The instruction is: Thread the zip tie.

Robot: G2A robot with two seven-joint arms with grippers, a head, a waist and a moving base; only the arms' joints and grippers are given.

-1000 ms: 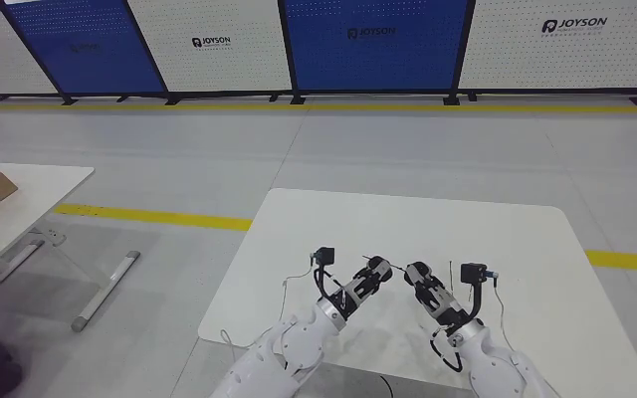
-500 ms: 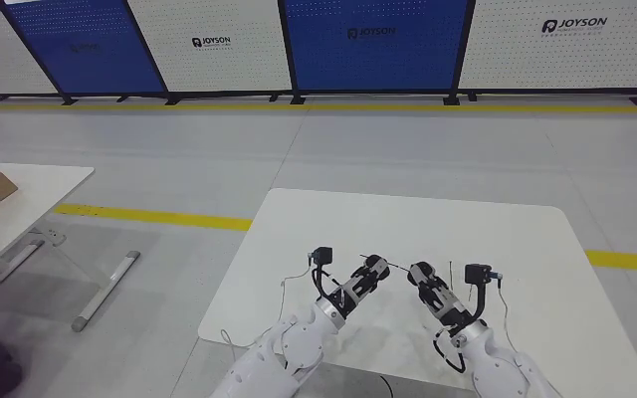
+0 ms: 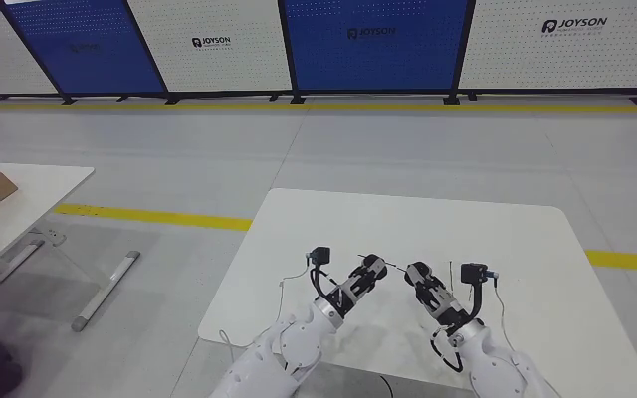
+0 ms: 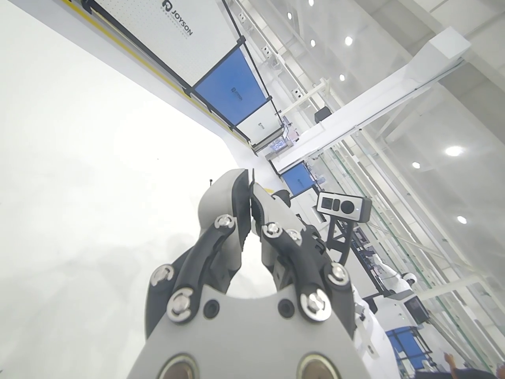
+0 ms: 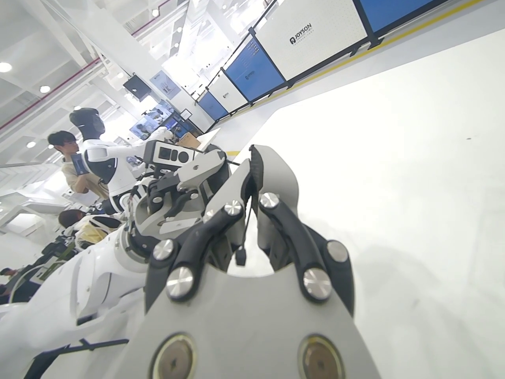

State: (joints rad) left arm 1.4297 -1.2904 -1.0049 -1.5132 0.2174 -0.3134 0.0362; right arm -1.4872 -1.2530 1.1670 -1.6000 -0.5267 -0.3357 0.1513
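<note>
The thin black plastic zip tie [image 5: 245, 228] is held up off the white surface [image 3: 478, 229], pinched in the right pincer [image 5: 251, 155]. That pincer is clenched on the strap. The tie's long axis runs along the fingers. Its small square head [image 5: 240, 257] hangs free on the palm side of the pads, and the strap passes up between them towards the tips.

Beyond those tips a fine dark line crosses the short gap towards the left pincer [image 4: 250, 181]. The left pincer is also clenched, and a sliver of something thin and black pokes out between its pads. I take this for the tie's other end, though it is too slight to be sure.

In the top view both arms sit over the near part of the surface. Their pincers point at one another, nearly tip to tip but not touching.

Threading looks to be in hand rather than done, since no closed loop shows. The coming move turns on the head lying behind the right pincer's pads, away from the left. The tail has to be brought round and lined up with the slot in that head, and the left arm is the one carrying it.
</note>
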